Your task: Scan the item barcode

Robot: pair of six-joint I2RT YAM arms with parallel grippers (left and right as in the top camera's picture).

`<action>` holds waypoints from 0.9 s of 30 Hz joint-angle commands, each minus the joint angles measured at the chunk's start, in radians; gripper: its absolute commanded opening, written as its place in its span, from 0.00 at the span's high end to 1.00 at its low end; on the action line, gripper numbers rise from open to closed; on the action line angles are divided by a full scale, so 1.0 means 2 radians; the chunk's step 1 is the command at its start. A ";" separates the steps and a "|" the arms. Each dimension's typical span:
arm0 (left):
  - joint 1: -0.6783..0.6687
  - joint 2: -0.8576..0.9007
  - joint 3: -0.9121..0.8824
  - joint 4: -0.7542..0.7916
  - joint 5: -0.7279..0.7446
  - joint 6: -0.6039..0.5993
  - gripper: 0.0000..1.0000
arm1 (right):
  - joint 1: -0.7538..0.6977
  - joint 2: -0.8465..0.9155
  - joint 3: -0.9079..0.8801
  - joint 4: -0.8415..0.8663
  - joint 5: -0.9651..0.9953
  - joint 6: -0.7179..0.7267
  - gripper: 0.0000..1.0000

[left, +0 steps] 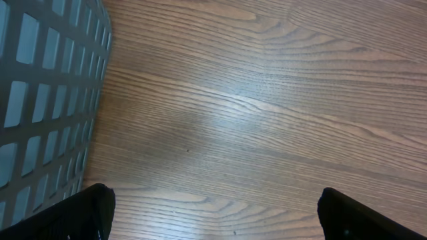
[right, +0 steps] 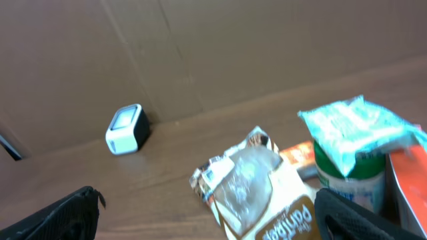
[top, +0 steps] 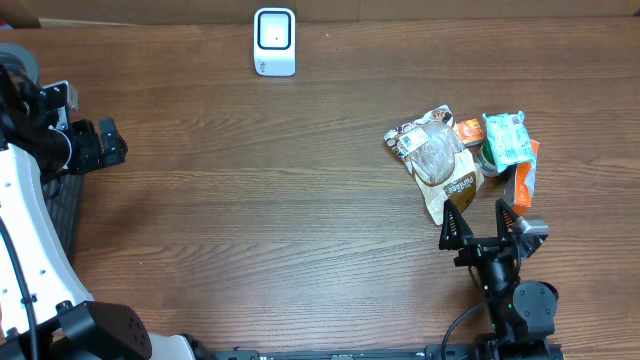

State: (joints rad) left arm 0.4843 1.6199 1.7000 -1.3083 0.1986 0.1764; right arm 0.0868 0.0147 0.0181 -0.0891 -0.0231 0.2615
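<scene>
A pile of grocery items lies at the right of the table: a brown-and-white pouch (top: pixel 437 160) (right: pixel 257 187), a teal packet (top: pixel 506 137) (right: pixel 360 127) on top of a green-rimmed can (top: pixel 489 158) (right: pixel 343 177), and an orange box (top: pixel 524 183) (right: pixel 408 180). The white barcode scanner (top: pixel 274 40) (right: pixel 127 129) stands at the far edge, left of centre. My right gripper (top: pixel 480 215) (right: pixel 213 220) is open just in front of the pouch, holding nothing. My left gripper (top: pixel 118 143) (left: pixel 213 220) is open at the far left over bare wood, empty.
A grey slotted basket (left: pixel 47 100) (top: pixel 65 205) sits at the left edge beside my left gripper. A small orange packet (top: pixel 470 131) lies at the back of the pile. A cardboard wall (right: pixel 200 47) rises behind the scanner.
</scene>
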 commanded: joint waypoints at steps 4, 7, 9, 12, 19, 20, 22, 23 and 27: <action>-0.003 -0.003 0.000 0.001 0.004 0.009 0.01 | 0.002 -0.006 -0.005 0.004 -0.003 0.000 0.00; -0.003 -0.003 0.000 0.001 0.004 0.010 0.00 | 0.002 -0.006 -0.005 0.004 -0.003 0.000 0.00; -0.003 -0.003 0.000 0.001 0.004 0.009 0.00 | 0.002 -0.006 -0.005 0.004 -0.002 0.000 0.00; -0.003 -0.003 0.000 0.001 0.004 0.010 0.00 | 0.002 -0.006 -0.005 0.004 -0.002 0.000 0.00; -0.003 -0.003 0.000 0.001 0.004 0.010 0.00 | 0.002 -0.006 -0.005 0.004 -0.002 0.000 0.00; -0.003 -0.003 0.000 0.001 0.004 0.010 0.01 | 0.002 -0.006 -0.005 0.004 -0.002 0.000 0.00; -0.003 -0.003 0.000 0.001 0.004 0.010 0.00 | 0.002 -0.006 -0.005 0.004 -0.002 0.000 0.00; -0.003 -0.003 0.000 0.001 0.004 0.009 0.00 | 0.002 -0.006 -0.005 0.004 -0.002 0.000 0.00; -0.003 -0.012 0.000 0.001 0.000 0.010 0.01 | 0.002 -0.006 -0.005 0.004 -0.002 0.000 0.00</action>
State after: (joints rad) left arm 0.4843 1.6199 1.7000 -1.3087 0.1986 0.1764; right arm 0.0868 0.0135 0.0185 -0.0872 -0.0257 0.2611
